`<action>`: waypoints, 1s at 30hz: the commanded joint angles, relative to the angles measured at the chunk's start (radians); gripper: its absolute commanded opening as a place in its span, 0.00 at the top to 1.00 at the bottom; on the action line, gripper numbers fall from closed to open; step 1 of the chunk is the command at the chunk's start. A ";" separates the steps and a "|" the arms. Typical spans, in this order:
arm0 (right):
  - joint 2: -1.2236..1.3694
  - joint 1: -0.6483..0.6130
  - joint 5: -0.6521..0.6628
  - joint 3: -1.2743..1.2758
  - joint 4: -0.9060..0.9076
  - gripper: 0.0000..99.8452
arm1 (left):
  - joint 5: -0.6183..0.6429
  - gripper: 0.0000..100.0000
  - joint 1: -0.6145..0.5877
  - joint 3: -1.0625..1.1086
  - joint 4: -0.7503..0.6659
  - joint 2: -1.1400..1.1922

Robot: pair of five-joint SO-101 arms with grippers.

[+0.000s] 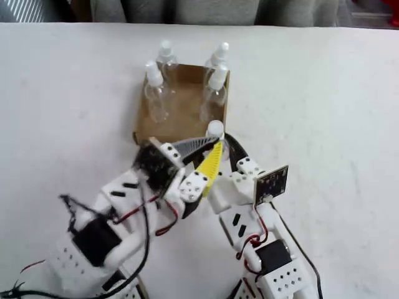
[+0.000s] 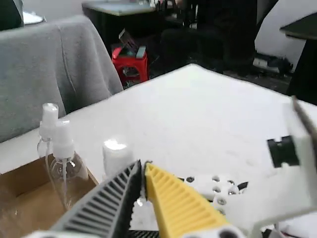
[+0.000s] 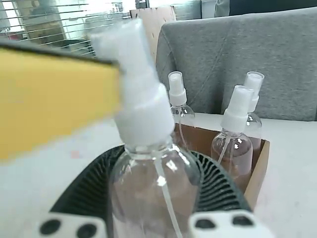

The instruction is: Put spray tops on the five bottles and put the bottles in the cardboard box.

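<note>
A clear bottle point(image 3: 153, 188) with a white spray top point(image 3: 141, 99) stands just in front of the cardboard box point(image 1: 181, 112). My right gripper point(image 3: 156, 183) is shut on its body, with black fingers curving round both sides. My left gripper point(image 2: 142, 171) is shut, its grey and yellow fingers together, tips against the spray top point(image 2: 116, 154). From above, both grippers meet at that top point(image 1: 215, 129). Several capped bottles stand in the box, two on the left point(image 1: 156, 90) and two on the right point(image 1: 215, 90).
The box sits mid-table with its open front towards the arms. White tabletop point(image 1: 324, 99) lies to either side of it. A grey covered seat back point(image 3: 257, 49) is beyond the far table edge. The two arms crowd the near middle.
</note>
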 commanded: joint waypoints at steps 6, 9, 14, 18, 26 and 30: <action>-0.001 0.001 -0.002 0.008 0.002 0.98 | -0.002 0.98 0.007 -0.141 0.009 0.124; -0.001 0.001 -0.002 0.008 0.002 0.98 | -0.003 0.98 0.007 -0.135 0.017 0.124; -0.001 0.001 -0.002 0.008 0.004 0.98 | -0.009 0.98 0.013 -0.143 0.140 0.088; -0.001 0.002 -0.002 0.008 0.004 0.98 | -0.009 0.98 0.012 -0.141 0.189 -0.047; -0.008 0.012 -0.002 0.008 -0.008 0.98 | -0.009 0.98 -0.220 -0.133 0.275 -0.265; -0.001 0.070 -0.002 0.008 -0.117 0.98 | -0.005 0.98 -0.403 -0.132 0.279 -0.269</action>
